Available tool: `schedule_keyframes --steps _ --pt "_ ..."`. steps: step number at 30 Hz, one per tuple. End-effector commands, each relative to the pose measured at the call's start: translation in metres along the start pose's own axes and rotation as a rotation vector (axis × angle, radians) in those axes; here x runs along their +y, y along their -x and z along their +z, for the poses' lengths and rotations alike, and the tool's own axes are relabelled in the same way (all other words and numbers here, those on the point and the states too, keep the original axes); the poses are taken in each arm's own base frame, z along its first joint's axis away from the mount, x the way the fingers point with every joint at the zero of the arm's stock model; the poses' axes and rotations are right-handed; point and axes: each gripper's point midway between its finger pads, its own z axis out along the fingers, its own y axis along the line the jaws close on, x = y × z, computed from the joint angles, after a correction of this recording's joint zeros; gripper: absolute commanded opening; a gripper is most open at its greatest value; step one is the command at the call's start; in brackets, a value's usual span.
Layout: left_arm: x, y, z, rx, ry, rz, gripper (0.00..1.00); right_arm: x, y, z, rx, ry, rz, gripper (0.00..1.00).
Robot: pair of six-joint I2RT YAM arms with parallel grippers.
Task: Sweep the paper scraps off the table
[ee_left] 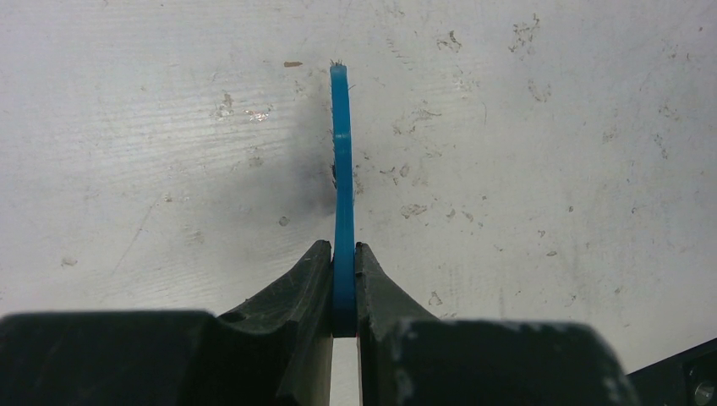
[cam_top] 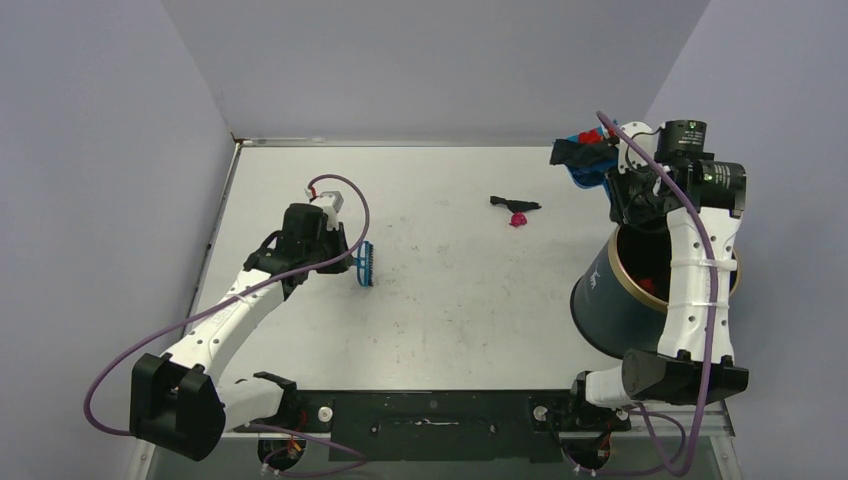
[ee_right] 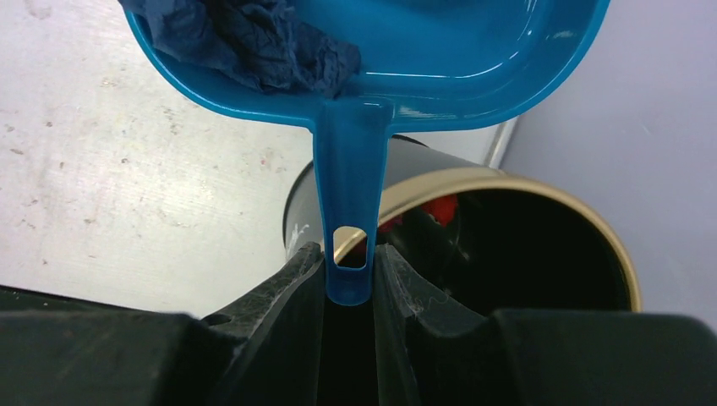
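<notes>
On the white table (cam_top: 450,300), a black scrap (cam_top: 514,204) and a magenta-pink scrap (cam_top: 517,219) lie at the middle right. My left gripper (cam_top: 345,262) is shut on the blue hand brush (cam_top: 366,265), held at the table's left; its handle shows edge-on in the left wrist view (ee_left: 342,186). My right gripper (cam_top: 625,185) is shut on the handle of the blue dustpan (ee_right: 440,51), held above the bin. A dark blue scrap (ee_right: 254,42) lies in the pan; dark blue and red scraps (cam_top: 585,150) show there from above.
A round dark bin (cam_top: 625,295) with a gold rim stands at the table's right edge under the right arm; a red scrap (ee_right: 440,209) lies inside it. Grey walls close the back and both sides.
</notes>
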Motion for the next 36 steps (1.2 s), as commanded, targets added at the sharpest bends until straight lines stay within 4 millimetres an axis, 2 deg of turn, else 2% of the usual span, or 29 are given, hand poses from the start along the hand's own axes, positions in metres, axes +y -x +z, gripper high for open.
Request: schedule_keyframes --steps 1,11,17,22,28,36 --pt "-0.008 0.013 0.0 -0.04 -0.037 0.015 0.0 -0.024 -0.004 -0.03 -0.028 -0.165 0.059 0.05" --pt "-0.011 0.011 0.001 -0.032 -0.05 0.019 0.0 -0.057 -0.042 -0.059 0.041 -0.343 0.034 0.05" --pt "-0.014 0.009 0.001 -0.027 -0.053 0.029 0.0 -0.084 -0.075 -0.075 0.14 -0.443 0.026 0.05" --pt "-0.013 0.006 0.002 -0.022 -0.04 0.043 0.0 -0.098 -0.101 -0.09 0.222 -0.487 -0.042 0.05" --pt "-0.015 0.004 0.003 -0.004 -0.042 0.054 0.0 -0.104 -0.123 -0.115 0.317 -0.558 -0.135 0.05" --pt "-0.017 0.002 -0.001 -0.019 -0.031 0.08 0.0 -0.103 -0.157 -0.138 0.534 -0.6 -0.305 0.05"
